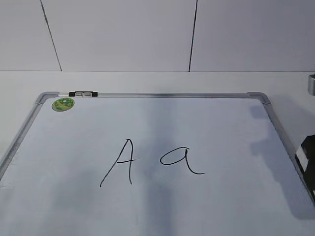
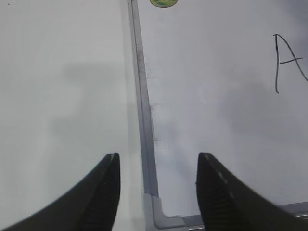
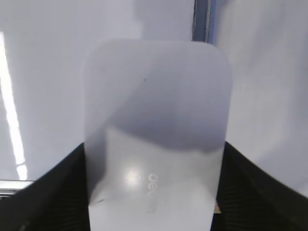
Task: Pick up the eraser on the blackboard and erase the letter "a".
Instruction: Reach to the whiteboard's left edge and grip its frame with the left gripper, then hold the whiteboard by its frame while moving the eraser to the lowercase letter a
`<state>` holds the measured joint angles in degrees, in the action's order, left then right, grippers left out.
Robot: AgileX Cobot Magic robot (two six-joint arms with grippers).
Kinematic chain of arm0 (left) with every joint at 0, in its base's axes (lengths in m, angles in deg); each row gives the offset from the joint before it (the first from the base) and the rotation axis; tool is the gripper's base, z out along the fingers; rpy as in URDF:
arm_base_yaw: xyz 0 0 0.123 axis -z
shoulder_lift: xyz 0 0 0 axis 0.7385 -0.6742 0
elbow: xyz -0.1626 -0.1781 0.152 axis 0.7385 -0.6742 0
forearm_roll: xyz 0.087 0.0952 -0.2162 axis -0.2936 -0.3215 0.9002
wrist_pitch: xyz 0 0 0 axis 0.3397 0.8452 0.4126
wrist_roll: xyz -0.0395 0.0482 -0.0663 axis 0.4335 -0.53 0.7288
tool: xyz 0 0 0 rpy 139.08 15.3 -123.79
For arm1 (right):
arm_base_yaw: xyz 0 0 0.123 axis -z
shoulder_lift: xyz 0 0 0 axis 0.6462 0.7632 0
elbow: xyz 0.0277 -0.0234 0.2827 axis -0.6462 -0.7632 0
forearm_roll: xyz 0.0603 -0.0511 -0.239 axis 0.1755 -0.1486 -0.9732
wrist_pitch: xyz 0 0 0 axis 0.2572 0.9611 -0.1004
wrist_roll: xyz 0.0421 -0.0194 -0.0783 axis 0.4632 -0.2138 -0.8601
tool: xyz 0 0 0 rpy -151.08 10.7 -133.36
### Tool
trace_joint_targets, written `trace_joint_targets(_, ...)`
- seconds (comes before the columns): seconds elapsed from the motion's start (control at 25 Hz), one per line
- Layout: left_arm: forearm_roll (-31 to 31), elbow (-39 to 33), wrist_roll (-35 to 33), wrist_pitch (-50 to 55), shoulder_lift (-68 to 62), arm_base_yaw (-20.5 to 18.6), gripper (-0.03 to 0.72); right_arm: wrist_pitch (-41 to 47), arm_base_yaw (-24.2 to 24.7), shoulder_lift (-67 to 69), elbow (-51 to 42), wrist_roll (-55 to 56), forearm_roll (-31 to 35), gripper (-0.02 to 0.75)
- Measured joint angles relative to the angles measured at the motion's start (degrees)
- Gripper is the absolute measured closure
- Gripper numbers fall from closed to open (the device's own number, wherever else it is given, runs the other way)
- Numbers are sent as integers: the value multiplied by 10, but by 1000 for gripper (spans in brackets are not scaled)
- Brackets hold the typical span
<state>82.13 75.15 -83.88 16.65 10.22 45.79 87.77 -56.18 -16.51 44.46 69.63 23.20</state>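
Note:
The blackboard (image 1: 221, 123) is a white dry-erase board with a grey frame, lying flat on the table. The lowercase letter "a" (image 1: 179, 160) is drawn in black near its middle, right of a capital "A" (image 1: 120, 164). My right gripper (image 3: 154, 149) is shut on the white eraser (image 3: 154, 106), with one finger on each long side. The eraser (image 1: 308, 146) shows at the right edge of the exterior view, by the board's right frame and well right of the "a". My left gripper (image 2: 159, 156) is open and empty over the board's near left corner (image 2: 161, 219).
A black-and-silver marker (image 1: 82, 94) lies on the board's far frame next to a round green sticker (image 1: 63, 103). The sticker (image 2: 163, 2) and the capital "A" (image 2: 288, 60) also show in the left wrist view. A grey object (image 1: 311, 83) sits at the far right edge.

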Motion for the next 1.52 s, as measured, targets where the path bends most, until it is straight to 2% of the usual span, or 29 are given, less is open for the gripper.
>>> trace_joint_targets(0.2, 35, 29, 7, -18, -127, 0, 295, 2, 0, -4, 0, 0, 17, 182)
trace_joint_targets(0.36, 40, 63, 7, -26, -258, 0, 295, 2, 0, -5, 0, -1, 19, 182)
trace_joint_targets(0.8, 30, 234, 7, -62, -603, 0, 325, -4, 0, -5, 0, -6, 20, 182)
trace_joint_targets(0.92, 22, 263, -9, -64, -675, 0, 356, -4, 0, -5, 0, -6, 21, 182)
trace_joint_targets(1.12, 13, 279, -36, -79, -756, 0, 414, -4, 0, -5, 0, -6, 22, 182)
trace_joint_targets(1.52, 13, 280, -58, -148, -834, 0, 424, -9, 0, -5, 0, -6, 22, 182)
